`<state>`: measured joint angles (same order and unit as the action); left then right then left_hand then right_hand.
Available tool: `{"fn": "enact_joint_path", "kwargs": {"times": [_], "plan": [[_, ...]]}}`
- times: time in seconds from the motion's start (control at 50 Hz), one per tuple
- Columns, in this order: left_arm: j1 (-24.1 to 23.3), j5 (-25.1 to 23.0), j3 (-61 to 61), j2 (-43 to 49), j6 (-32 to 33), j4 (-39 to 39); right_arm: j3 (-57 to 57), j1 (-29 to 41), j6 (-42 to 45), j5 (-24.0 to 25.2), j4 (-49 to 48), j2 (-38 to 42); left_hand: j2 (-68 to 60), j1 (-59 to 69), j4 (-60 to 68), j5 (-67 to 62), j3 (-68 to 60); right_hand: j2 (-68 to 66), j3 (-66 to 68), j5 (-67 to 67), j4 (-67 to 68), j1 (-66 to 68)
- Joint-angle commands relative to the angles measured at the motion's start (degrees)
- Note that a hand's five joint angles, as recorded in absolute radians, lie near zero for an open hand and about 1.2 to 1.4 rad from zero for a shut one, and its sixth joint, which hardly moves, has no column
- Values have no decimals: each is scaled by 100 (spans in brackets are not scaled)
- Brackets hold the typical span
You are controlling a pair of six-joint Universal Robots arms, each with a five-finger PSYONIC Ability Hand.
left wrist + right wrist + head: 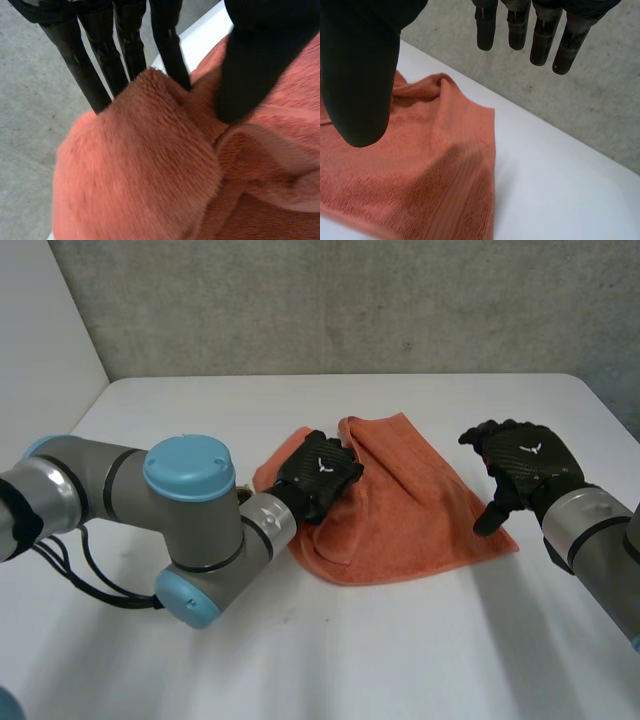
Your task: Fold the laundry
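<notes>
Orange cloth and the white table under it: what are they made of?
The orange cloth looks like terry towelling, probably cotton: matt, with a fuzzy pile and a ribbed band near one edge. The table looks like smooth white laminate or painted board, with an even, faint sheen.

**Parts concealed by cloth, hands and frame edges**

In the head view, one corner region of the orange towel point(400, 510) is covered by the left hand point(318, 475). The left arm point(180, 510) and right arm point(600, 530) are cut off at the sides. In the left wrist view, the tips of the fingers point(127, 50) are hidden behind a raised, blurred fold. In the right wrist view, the towel is partly masked by the thumb of the right hand point(360, 75) and is cut off at the edge.
</notes>
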<state>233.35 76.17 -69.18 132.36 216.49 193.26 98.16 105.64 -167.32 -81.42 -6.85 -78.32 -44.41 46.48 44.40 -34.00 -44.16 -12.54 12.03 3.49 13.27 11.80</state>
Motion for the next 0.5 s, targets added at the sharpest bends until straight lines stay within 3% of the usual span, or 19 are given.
{"fn": "enact_joint_path", "kwargs": {"times": [0.02,0.16,0.34,0.5], "plan": [[96,565,-51,-236,-46,598,-86,-70,-20,74,-97,334,-3559,3352,3560,-3600,-3584,254,-203,-349,-327,-180],[193,1146,-894,-1578,-107,827,-578,-61,-152,47,-97,572,-3559,3352,3560,-3600,-3584,254,-203,-349,-327,-180],[167,1120,-1862,-3109,-151,827,-1352,-17,-926,161,-36,1029,-3559,3352,3560,-3600,-3584,254,-203,-349,-327,-180],[123,1102,-2468,-4173,-160,827,-2905,-9,-1330,1846,26,1915,-3559,3352,3560,-3600,-3584,254,-203,-349,-327,-180]]}}
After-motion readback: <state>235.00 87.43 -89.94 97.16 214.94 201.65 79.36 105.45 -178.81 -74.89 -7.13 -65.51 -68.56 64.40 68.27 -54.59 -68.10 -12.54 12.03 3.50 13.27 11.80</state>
